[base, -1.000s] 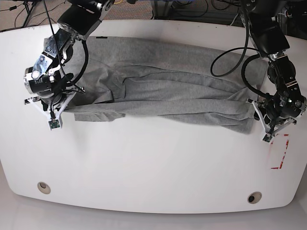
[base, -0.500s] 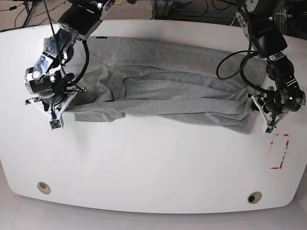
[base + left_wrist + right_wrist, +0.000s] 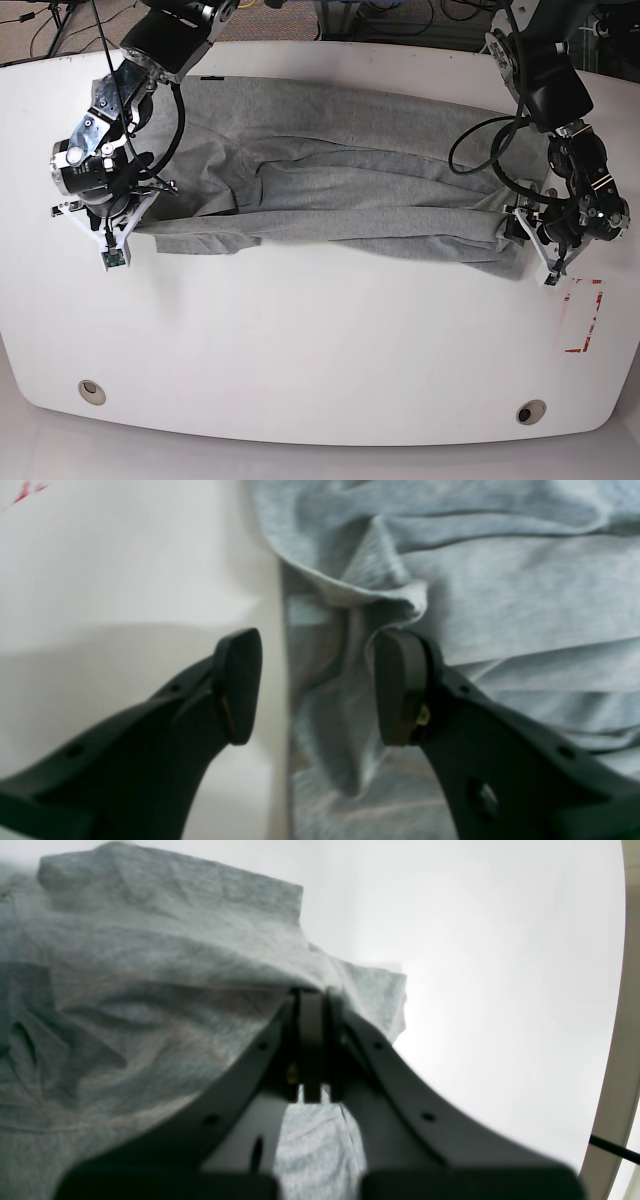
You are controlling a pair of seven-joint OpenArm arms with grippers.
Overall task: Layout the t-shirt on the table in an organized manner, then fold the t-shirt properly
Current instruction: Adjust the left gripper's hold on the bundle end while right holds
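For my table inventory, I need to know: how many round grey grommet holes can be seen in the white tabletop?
2. One round grey grommet hole is near the front edge on the base view's left side; the other is near the front edge on its right. The grey t-shirt could hide more.

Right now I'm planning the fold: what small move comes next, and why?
Probably the left tool should grip the other end too: the right tool is shut on the t-shirt, while the left tool is open, and the shirt lies bunched on the table.
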